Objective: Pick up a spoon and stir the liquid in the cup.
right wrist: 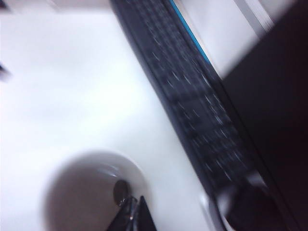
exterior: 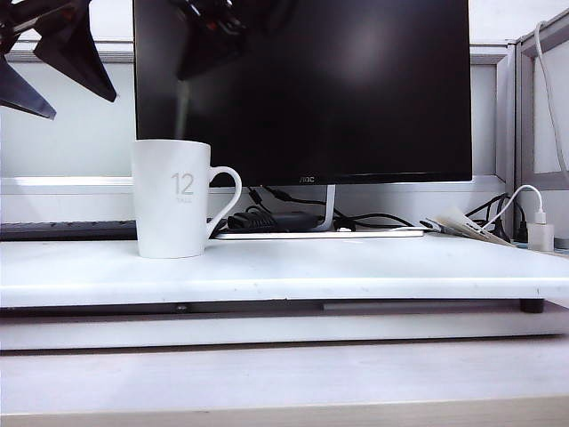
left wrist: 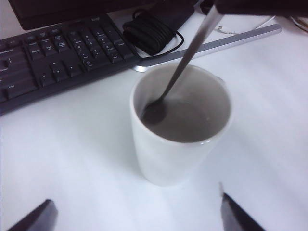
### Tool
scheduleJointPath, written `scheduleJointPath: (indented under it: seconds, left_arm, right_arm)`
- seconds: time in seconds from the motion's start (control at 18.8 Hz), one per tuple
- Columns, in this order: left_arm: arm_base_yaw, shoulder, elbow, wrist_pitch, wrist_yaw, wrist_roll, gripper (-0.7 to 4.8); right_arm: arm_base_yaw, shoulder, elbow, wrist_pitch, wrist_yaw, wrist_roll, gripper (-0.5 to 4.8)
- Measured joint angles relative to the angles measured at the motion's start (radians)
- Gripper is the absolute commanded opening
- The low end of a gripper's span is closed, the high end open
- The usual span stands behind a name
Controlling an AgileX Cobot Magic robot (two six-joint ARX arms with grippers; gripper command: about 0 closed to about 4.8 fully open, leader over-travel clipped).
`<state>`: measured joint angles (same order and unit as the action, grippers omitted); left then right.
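Observation:
The cup (exterior: 173, 200), a tall white mug printed "12 TALL", stands on the white desk at the left. In the left wrist view the cup (left wrist: 180, 125) holds greyish liquid (left wrist: 192, 120). The spoon (left wrist: 190, 57) leans into it, its bowl against the inner wall. The spoon handle (exterior: 182, 111) shows as a blur above the rim. My right gripper (exterior: 209, 36) hangs over the cup, shut on the spoon's handle. Its wrist view looks down past the right gripper (right wrist: 135, 197) at the spoon bowl (right wrist: 120, 191) inside the cup (right wrist: 62, 178). My left gripper (left wrist: 137, 219) is open, short of the cup.
A dark keyboard (left wrist: 57, 57) lies behind the cup, with a coiled black cable (left wrist: 151, 31) and the monitor's silver base (left wrist: 231, 41) beside it. The black monitor (exterior: 302, 89) fills the back. A white charger (exterior: 540, 236) and cables sit far right.

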<state>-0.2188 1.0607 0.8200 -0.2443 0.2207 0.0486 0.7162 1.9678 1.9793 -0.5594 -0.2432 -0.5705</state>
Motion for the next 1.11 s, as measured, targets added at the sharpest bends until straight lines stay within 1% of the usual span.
scheduleJointPath:
  seconds: [0.11, 0.16, 0.21, 0.27, 0.32, 0.37, 0.48, 0.53, 0.58, 0.74, 0.8, 0.9, 1.01, 1.11]
  left_arm:
    - [0.0, 0.0, 0.0, 0.0, 0.0, 0.0, 4.79]
    - [0.0, 0.0, 0.0, 0.0, 0.0, 0.0, 4.79]
    - [0.0, 0.0, 0.0, 0.0, 0.0, 0.0, 4.79]
    - [0.0, 0.0, 0.0, 0.0, 0.0, 0.0, 4.79]
    - [0.0, 0.0, 0.0, 0.0, 0.0, 0.0, 4.79]
    - [0.0, 0.0, 0.0, 0.0, 0.0, 0.0, 4.79]
    - [0.0, 0.0, 0.0, 0.0, 0.0, 0.0, 4.79]
    - [0.0, 0.0, 0.0, 0.0, 0.0, 0.0, 4.79]
    - [0.0, 0.0, 0.0, 0.0, 0.0, 0.0, 4.79]
    - [0.0, 0.0, 0.0, 0.0, 0.0, 0.0, 4.79]
    - [0.0, 0.0, 0.0, 0.0, 0.0, 0.0, 4.79]
    - [0.0, 0.0, 0.0, -0.006, 0.0, 0.0, 4.79]
    - [0.0, 0.0, 0.0, -0.013, 0.0, 0.0, 4.79]
    - [0.0, 0.0, 0.0, -0.015, 0.0, 0.0, 4.79]
  right_arm:
    - [0.004, 0.0, 0.0, -0.025, -0.072, 0.0, -0.06]
    - [0.005, 0.0, 0.0, -0.053, -0.092, 0.0, -0.06]
    - [0.005, 0.0, 0.001, -0.074, -0.095, -0.002, -0.06]
    - [0.003, 0.0, 0.001, -0.132, -0.094, -0.007, -0.06]
    - [0.001, 0.0, 0.001, -0.165, -0.085, -0.015, -0.06]
    - [0.0, 0.0, 0.001, -0.185, -0.052, -0.021, -0.06]
    - [0.0, 0.0, 0.001, -0.191, 0.037, -0.022, -0.06]
    - [0.0, 0.0, 0.001, -0.168, 0.084, -0.022, -0.06]
    - [0.002, 0.0, 0.001, -0.137, 0.102, -0.021, -0.06]
    - [0.008, 0.0, 0.001, -0.056, 0.11, -0.011, -0.06]
    - [0.017, 0.0, 0.0, -0.031, 0.095, -0.01, -0.06]
    - [0.029, 0.0, 0.001, -0.014, 0.006, -0.011, -0.06]
    - [0.035, 0.0, 0.001, -0.025, -0.014, -0.012, -0.06]
    - [0.04, 0.0, 0.0, -0.092, -0.015, -0.029, -0.06]
